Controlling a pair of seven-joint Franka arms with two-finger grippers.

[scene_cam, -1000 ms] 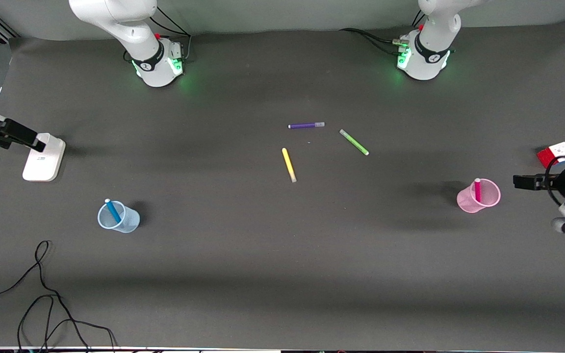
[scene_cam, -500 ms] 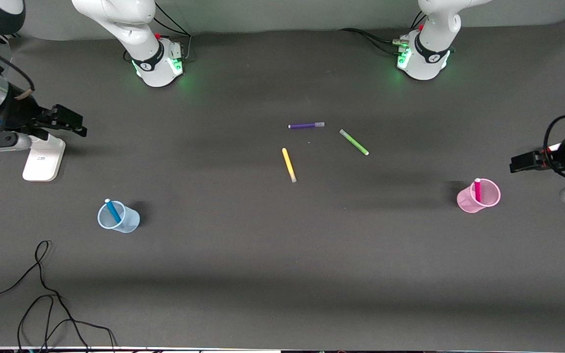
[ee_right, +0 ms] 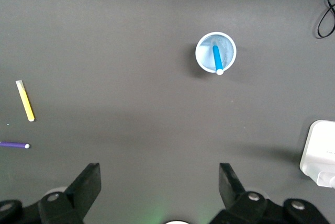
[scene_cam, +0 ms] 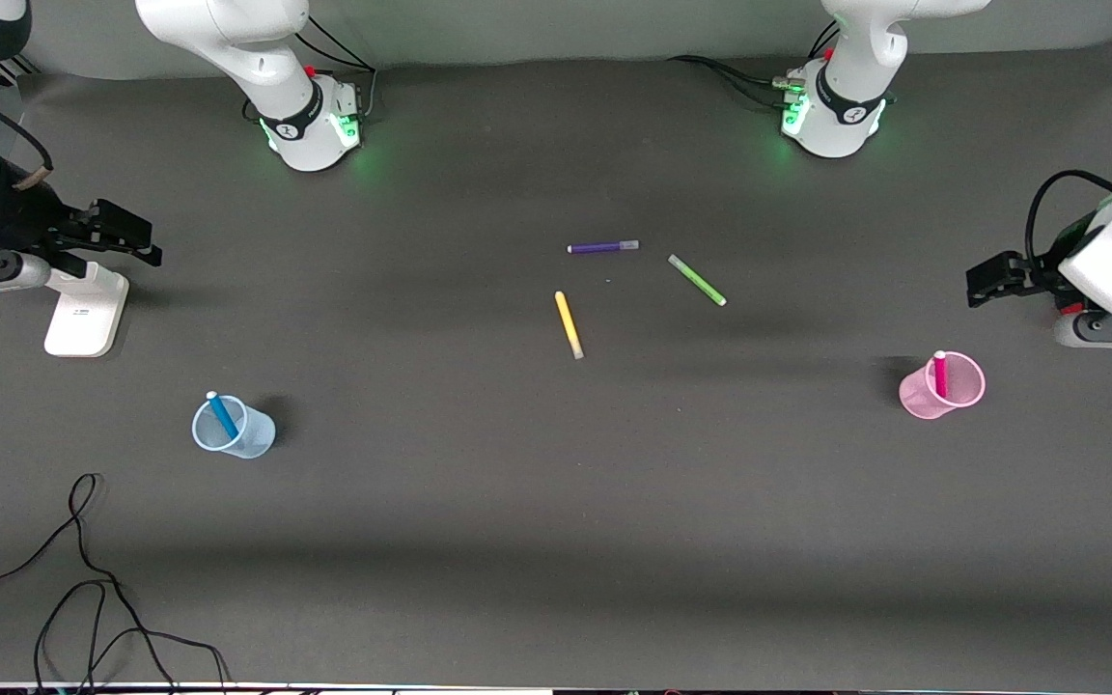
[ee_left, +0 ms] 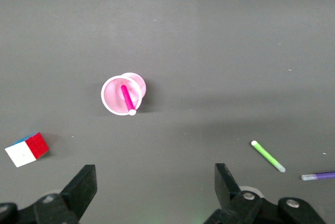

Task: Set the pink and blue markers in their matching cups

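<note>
Near the front camera, a black cable (scene_cam: 83,569) lies in loops on the dark table (scene_cam: 556,502), toward the right arm's end.

Farther from the camera stands the blue cup (scene_cam: 233,428), also toward the right arm's end. The blue marker (scene_cam: 221,414) stands inside it and leans on the rim, with its pale tip sticking up above the cup. The right wrist view looks down into this cup (ee_right: 216,52) and shows the marker (ee_right: 216,59) in it.

Toward the left arm's end stands the pink cup (scene_cam: 942,387). The pink marker (scene_cam: 939,374) stands inside it, tip up. The left wrist view shows the same cup (ee_left: 122,94) with the marker (ee_left: 126,99) in it, and a little color cube (ee_left: 26,149) lying near it on the table.

Farther still, near the middle of the table, lie three pens, all apart from each other. The yellow pen (scene_cam: 569,325) is nearest, then the green pen (scene_cam: 697,280), then the purple pen (scene_cam: 602,247).

The right tool (scene_cam: 122,241) hangs up in the air over a white stand (scene_cam: 85,311) at its end of the table. Its fingers are spread wide and hold nothing.

The left tool (scene_cam: 990,280) hangs over the table at the other end, up from the pink cup. Its fingers are spread wide too and hold nothing.
</note>
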